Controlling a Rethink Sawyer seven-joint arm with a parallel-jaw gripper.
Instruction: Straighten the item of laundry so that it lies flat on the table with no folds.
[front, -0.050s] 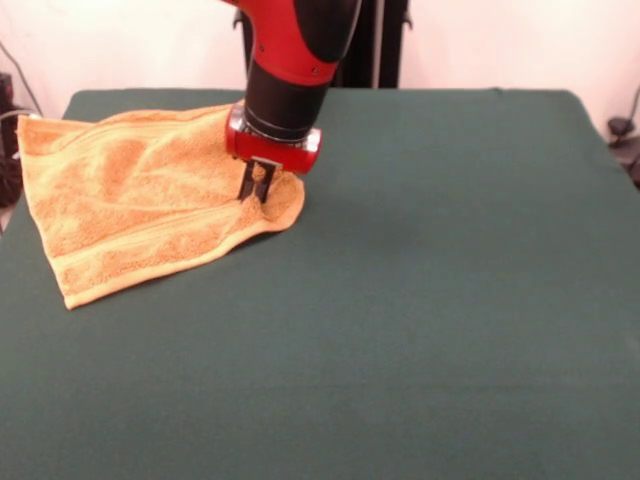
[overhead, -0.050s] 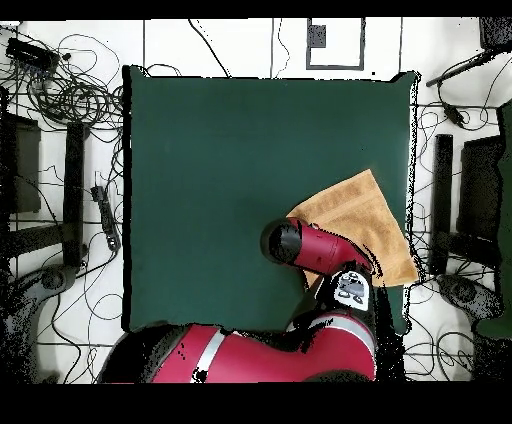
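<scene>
red and black arm (front, -0.050s: 295, 60) reaching steeply down, gripper (front, -0.050s: 256, 182) fingers nearly together, pointing down

Looped, rough terry cloth is being shown by the towel (front, -0.050s: 140, 200), with a flatter woven band. Matt, smooth cloth is covering the table (front, -0.050s: 450, 300). Glossy red and black casing is being displayed by the arm (front, -0.050s: 295, 60).

A robotics lab: a cloth-covered table (overhead, -0.050s: 200, 150) stands on a pale floor (overhead, -0.050s: 230, 40) strewn with tangled cables (overhead, -0.050s: 75, 95), black stands (overhead, -0.050s: 72, 190) and equipment alongside, and a red robot arm (overhead, -0.050s: 320, 250) over it.
</scene>
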